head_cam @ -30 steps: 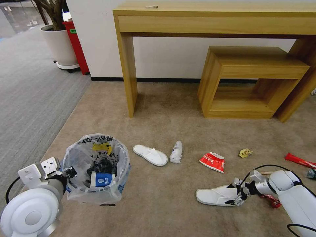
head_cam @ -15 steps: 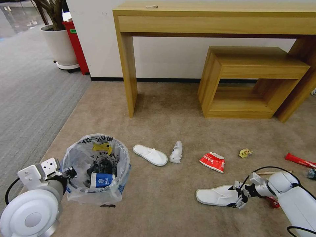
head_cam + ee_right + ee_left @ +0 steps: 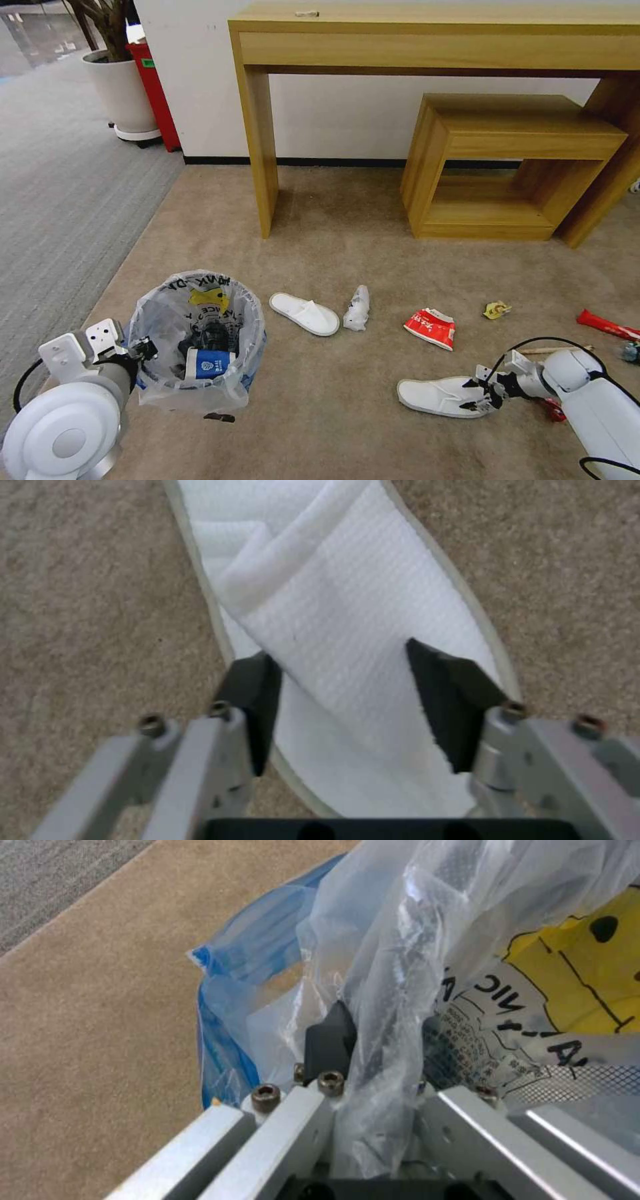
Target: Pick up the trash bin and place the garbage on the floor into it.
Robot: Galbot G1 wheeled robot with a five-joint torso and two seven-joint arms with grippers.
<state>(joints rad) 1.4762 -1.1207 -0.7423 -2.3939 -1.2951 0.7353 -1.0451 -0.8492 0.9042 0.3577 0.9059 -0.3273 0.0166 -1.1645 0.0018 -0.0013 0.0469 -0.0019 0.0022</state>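
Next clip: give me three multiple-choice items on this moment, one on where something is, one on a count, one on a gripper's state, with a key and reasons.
1. Where is the right gripper?
A. over the bin
B. at the toe end of the near slipper
C. on the desk

2. How many white slippers lie on the floor?
A. one
B. two
C. three

3. What is the left gripper doing?
A. hanging open in the air
B. holding a cup
C. shut on the trash bin rim

Key: 1 B, its half-open fingers straddle the slipper; 2 B, the far slipper lies near the bin; 3 C, liner and rim are pinched between its fingers.
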